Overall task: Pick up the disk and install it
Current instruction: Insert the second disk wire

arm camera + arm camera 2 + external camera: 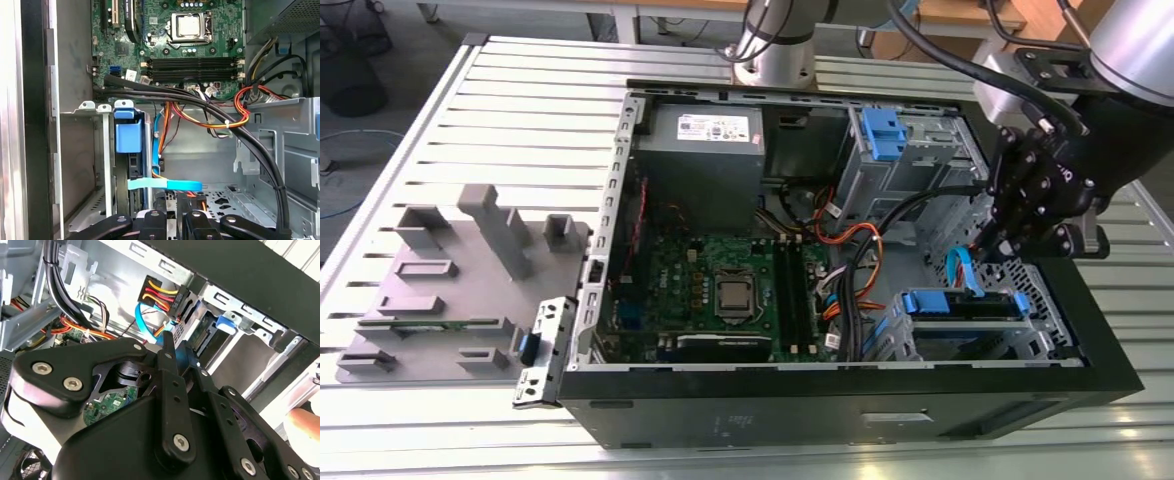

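Second wrist view: claw narrowly parted beside blue cable.

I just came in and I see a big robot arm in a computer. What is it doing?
The robot arm's gripper is reaching down inside an open computer case lying on a metal table. It hangs over the drive bay at the exterior view's right, close to the disk with its blue frame, which already sits in that bay. A light blue cable lies just in front of the fingers. The green circuit board sits untouched.
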Controlling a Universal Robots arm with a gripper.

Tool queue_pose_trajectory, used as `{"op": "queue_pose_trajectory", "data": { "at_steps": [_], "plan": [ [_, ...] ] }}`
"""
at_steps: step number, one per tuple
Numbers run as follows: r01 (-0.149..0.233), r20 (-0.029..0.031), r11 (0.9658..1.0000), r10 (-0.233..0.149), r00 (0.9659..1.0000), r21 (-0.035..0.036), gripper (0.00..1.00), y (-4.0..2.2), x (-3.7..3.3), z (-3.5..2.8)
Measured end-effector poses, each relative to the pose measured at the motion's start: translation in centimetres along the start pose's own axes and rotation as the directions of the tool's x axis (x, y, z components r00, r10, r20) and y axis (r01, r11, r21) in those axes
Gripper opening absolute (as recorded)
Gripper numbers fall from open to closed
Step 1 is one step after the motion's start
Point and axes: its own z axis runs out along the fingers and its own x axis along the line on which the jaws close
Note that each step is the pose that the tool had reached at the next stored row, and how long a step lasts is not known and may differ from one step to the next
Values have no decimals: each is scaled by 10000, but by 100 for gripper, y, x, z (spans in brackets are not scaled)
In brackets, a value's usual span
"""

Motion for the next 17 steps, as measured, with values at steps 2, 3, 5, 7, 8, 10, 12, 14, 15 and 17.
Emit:
{"op": "queue_pose_trajectory", "data": {
  "at_steps": [2,3,5,7,8,10,12,14,15,17],
  "plan": [
    [0,0,10000,0,10000,-1,24,-24,-7,0],
    [0,1,10000,0,10000,-1,24,-35,-10,0],
    [1,5,10000,-1,10000,-1,24,-51,-12,0],
    [-1,7,10000,1,10000,-5,24,-55,-12,0],
    [-2,7,10000,2,10000,-6,24,-55,-12,-1],
    [0,5,10000,0,10000,-7,24,-57,-11,-6],
    [0,7,10000,0,10000,-7,24,-57,-12,-17],
    [-1,10,10000,1,10000,-7,24,-57,-11,-22],
    [0,16,10000,0,10000,-8,24,-57,-12,-22],
    [0,17,10000,0,10000,-8,24,-57,-20,-24]
  ]
}}
